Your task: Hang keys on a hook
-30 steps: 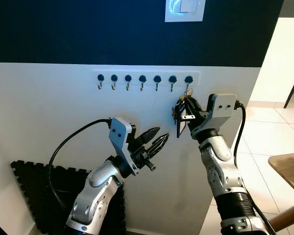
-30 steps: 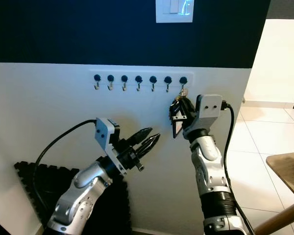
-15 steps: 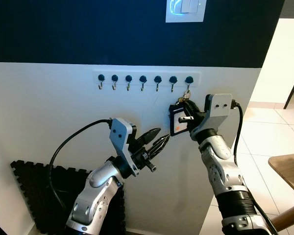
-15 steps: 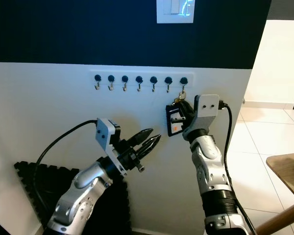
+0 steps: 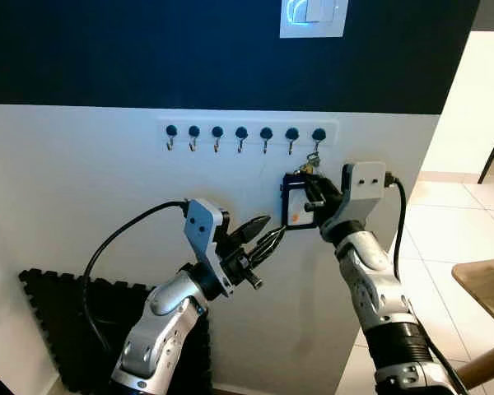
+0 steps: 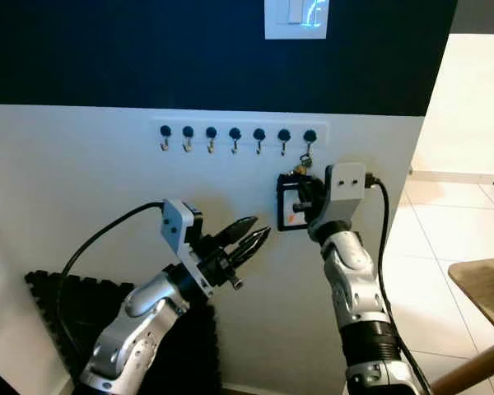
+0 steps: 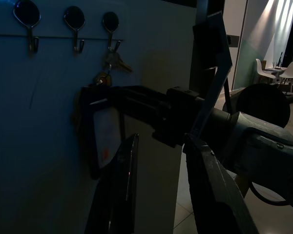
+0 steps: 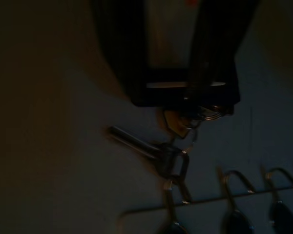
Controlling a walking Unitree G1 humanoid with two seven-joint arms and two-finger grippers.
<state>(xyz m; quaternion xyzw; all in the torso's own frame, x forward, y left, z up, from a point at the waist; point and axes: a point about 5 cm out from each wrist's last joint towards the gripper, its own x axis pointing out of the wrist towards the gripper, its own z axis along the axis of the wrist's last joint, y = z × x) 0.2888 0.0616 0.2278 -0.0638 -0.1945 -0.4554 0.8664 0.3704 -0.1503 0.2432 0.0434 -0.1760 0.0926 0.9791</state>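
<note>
- On the wall, a rack [image 5: 247,132] of seven hooks; the keys [image 5: 310,162] hang from the rightmost hook [image 5: 318,137].
- Right gripper [image 5: 306,200] is against the wall just below that hook, fingers parted in front of the black tag [image 5: 295,203] joined to the keys.
- Left gripper [image 5: 266,233] hovers lower and further left, near the tag's lower corner, fingers parted, grasping nothing.
- Left wrist view: tag's pale face with an orange mark, keys above it on the end hook, right arm across the frame.
- Right wrist view, dark: key ring looped on the hook, one key [image 8: 136,142] angled sideways, black fingers [image 8: 216,53] over the tag.
- Head views add a light switch [image 5: 314,17] above and a black mat [image 5: 66,329] on the floor.
</note>
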